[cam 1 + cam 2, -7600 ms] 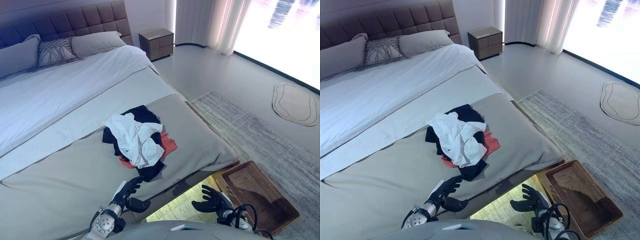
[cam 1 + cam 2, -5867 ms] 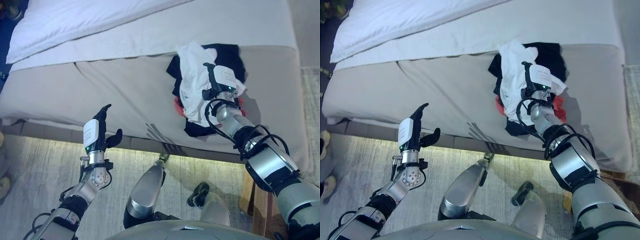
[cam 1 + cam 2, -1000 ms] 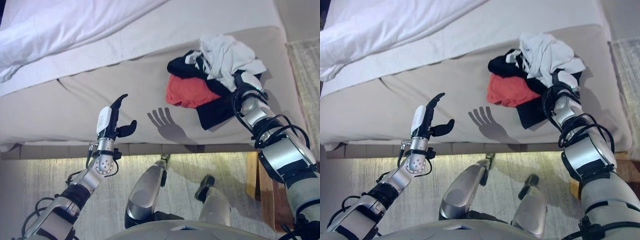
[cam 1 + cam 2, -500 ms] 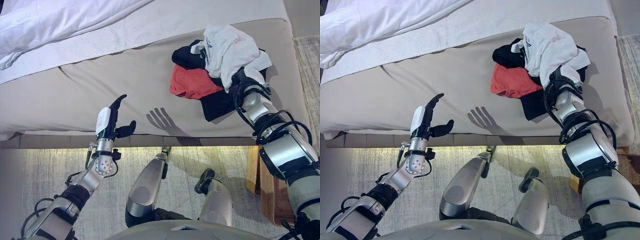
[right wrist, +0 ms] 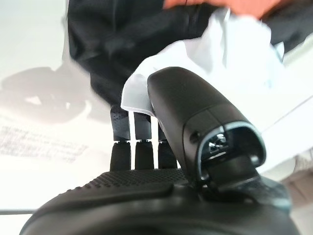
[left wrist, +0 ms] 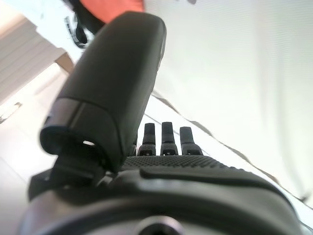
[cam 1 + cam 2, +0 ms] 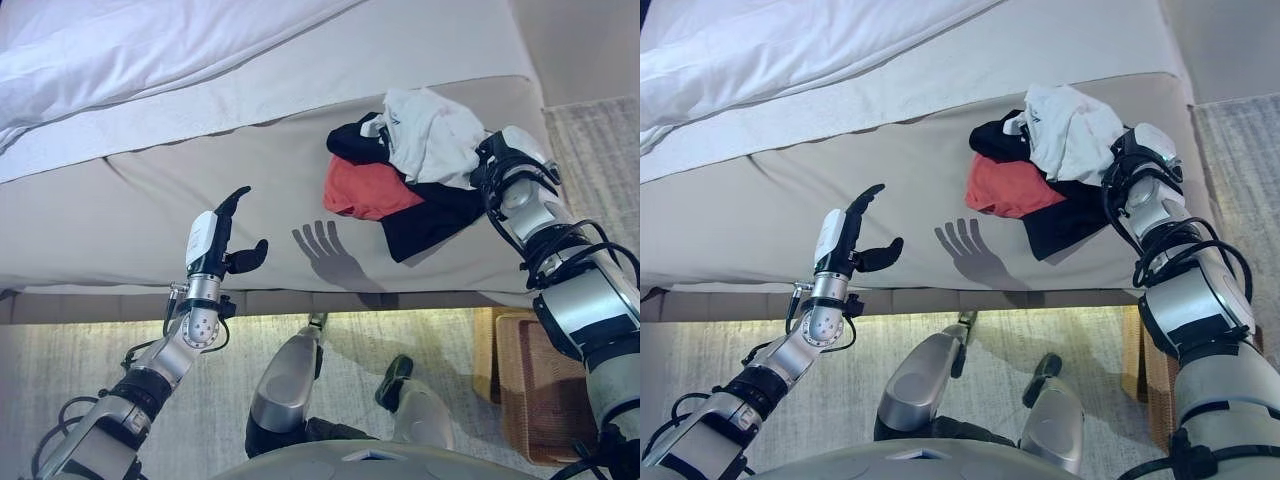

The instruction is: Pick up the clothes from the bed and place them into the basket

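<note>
Clothes pile (image 7: 410,165) near bed (image 7: 130,210) edge — right robot hand (image 7: 497,158) clamps one white garment (image 7: 432,132); left robot hand (image 7: 222,248) splayed.

Clothes: white top (image 7: 432,135), black (image 7: 425,218) & coral-red (image 7: 367,188) pcs; beige bed cover (image 7: 160,190); brown basket (image 7: 530,385).

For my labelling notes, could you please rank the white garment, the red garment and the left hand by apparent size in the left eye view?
1. white garment
2. red garment, nearly alike
3. left hand, smallest, though nearer the camera
</note>
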